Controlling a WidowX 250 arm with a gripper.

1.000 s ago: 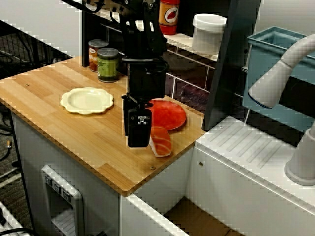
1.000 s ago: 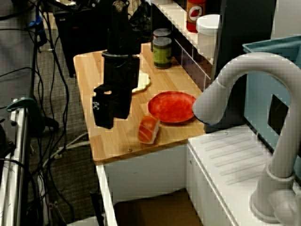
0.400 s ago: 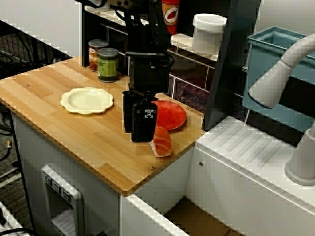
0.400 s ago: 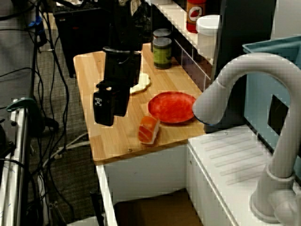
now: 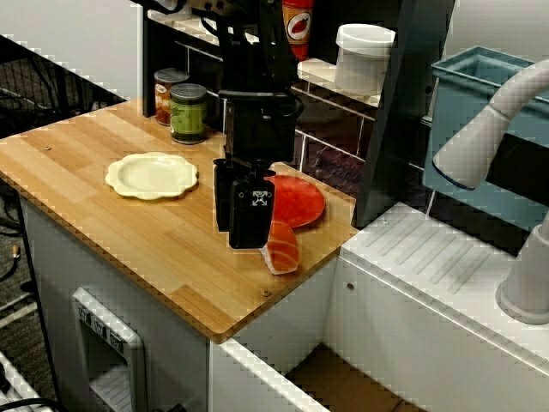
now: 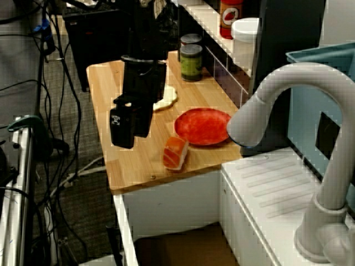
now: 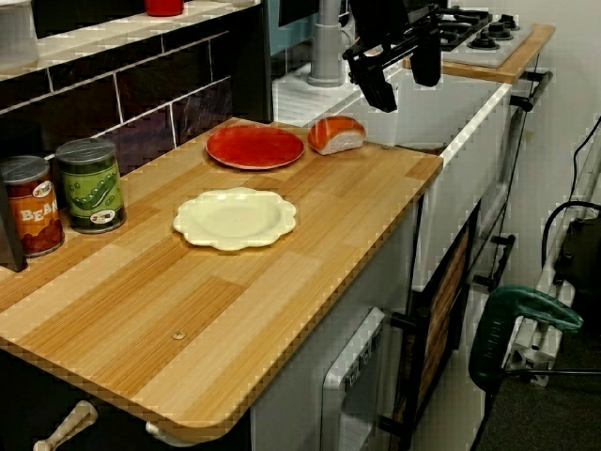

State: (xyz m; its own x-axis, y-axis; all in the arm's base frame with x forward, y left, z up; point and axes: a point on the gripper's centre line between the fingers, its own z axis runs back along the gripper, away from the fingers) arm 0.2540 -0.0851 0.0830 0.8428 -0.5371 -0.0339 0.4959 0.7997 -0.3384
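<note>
The gripper (image 7: 402, 80) hangs with fingers spread above the desk (image 7: 235, 301) edge, with the salmon sushi (image 7: 336, 134) below and slightly aside, by the red plate (image 7: 254, 147); centring over it and straddling its narrow width looks wisest.

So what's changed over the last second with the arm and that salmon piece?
The gripper rose slightly, then stopped. Its jaws are open and empty; nothing was taken hold of or let go. The sushi, the red plate and the cream plate lie as before.
</note>
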